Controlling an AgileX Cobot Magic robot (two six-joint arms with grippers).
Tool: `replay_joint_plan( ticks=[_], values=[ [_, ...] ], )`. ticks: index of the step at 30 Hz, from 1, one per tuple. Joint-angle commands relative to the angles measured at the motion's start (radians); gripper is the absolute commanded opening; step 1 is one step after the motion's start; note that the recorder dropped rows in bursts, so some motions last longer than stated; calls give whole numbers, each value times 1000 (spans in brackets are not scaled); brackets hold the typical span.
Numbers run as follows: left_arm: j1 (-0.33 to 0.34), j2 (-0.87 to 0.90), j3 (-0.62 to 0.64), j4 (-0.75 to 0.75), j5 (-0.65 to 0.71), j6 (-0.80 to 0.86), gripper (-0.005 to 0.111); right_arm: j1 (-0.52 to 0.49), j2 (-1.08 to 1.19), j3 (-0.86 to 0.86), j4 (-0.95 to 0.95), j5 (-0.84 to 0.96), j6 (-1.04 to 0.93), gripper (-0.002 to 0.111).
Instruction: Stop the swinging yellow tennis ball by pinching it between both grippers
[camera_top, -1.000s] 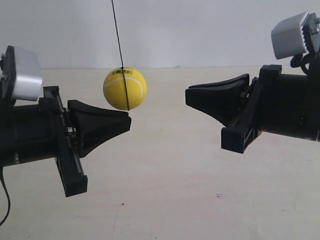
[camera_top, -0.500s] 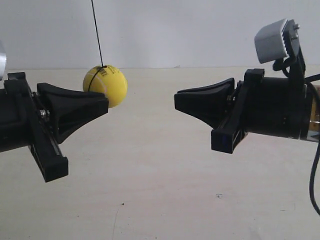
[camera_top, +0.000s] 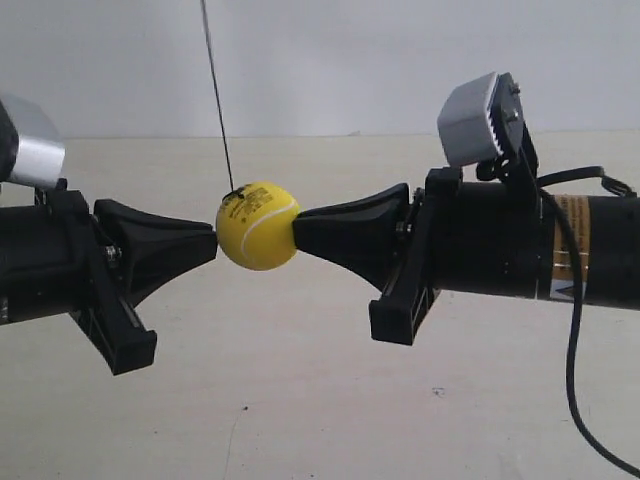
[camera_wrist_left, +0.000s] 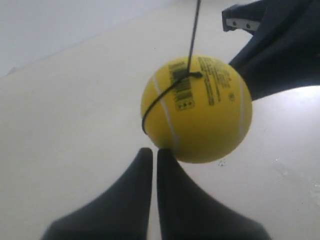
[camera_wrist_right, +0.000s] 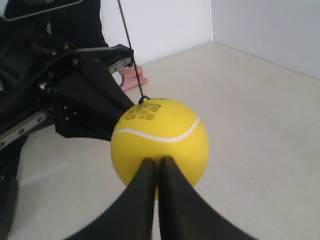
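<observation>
The yellow tennis ball (camera_top: 258, 225) hangs on a thin dark string (camera_top: 215, 90) above the table. It is pinched between two black cone tips. The gripper at the exterior view's left (camera_top: 210, 240) touches its left side, and the gripper at the exterior view's right (camera_top: 298, 225) presses its right side. In the left wrist view my left gripper (camera_wrist_left: 151, 151) is shut, one tip touching the ball (camera_wrist_left: 200, 110) below its black label. In the right wrist view my right gripper (camera_wrist_right: 156, 161) is shut, both tips against the ball (camera_wrist_right: 160, 135). Neither gripper has anything between its own fingers.
A pale tabletop (camera_top: 300, 400) lies below, with a white wall (camera_top: 350, 60) behind. A black cable (camera_top: 575, 350) loops down from the arm at the exterior view's right. A pinkish, hand-like shape (camera_wrist_right: 131, 77) shows beyond the far arm in the right wrist view.
The ball swung left, then back toward the middle. The arm at the exterior view's right pushed leftward and lower onto it; the tip of the arm at the exterior view's left now touches its other side.
</observation>
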Motion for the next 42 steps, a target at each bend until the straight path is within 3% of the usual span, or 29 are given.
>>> replay_joint_plan(
  ticks=[1,20,26,32,36,42],
  values=[
    [-10,10,-7,-8,-79,19,5,14,1,-28,0,20,-11,0],
    [-10,10,-7,-7,-71,31,5,14,1,-28,-48,66,28,0],
    [-10,10,-7,-7,40,27,5,14,1,-28,-48,102,28,0],
    [-10,10,-7,-89,167,27,5,14,-12,-28,-42,264,28,0],
    [-10,-5,-7,-76,109,27,5,14,-43,-28,-42,211,28,0],
    [-10,-101,-7,-78,137,27,5,14,-101,-28,-60,176,73,0]
  ],
)
